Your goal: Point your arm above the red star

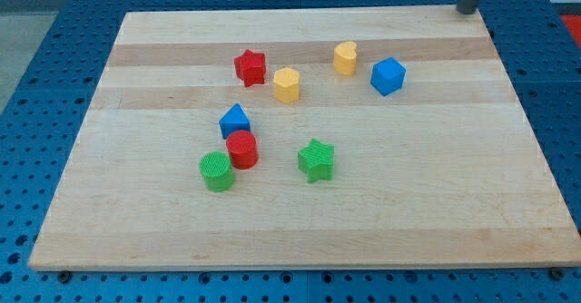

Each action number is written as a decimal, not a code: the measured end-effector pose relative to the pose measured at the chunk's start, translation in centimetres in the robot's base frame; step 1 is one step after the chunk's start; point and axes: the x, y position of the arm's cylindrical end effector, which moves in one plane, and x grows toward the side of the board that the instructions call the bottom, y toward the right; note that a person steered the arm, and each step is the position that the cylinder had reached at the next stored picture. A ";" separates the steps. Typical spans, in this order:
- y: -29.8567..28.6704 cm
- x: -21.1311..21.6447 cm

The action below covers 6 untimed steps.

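Fingers are none on this rig: my tip (467, 11), a bare dark rod holding nothing, rests at the upper right corner of the wooden board (454, 221), well apart from every block. Eight ridged blocks: red star (250, 66) upper left of centre, heading indistinct; red cylinder (242, 149); yellow hexagon (287, 84); yellow heart (345, 57); blue cube (388, 75); blue triangle (234, 120); green cylinder (217, 171); green star (316, 160).

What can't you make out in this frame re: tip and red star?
- My tip: the rod is cut off by the view's top edge, blurred, and far to the right of the red star.
- Red cylinder and green cylinder: touching or just apart, unclear.
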 end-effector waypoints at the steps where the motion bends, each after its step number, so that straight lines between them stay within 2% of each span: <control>1: -5.4 1.5; 3: -17.5 2.2; 6: -31.9 7.0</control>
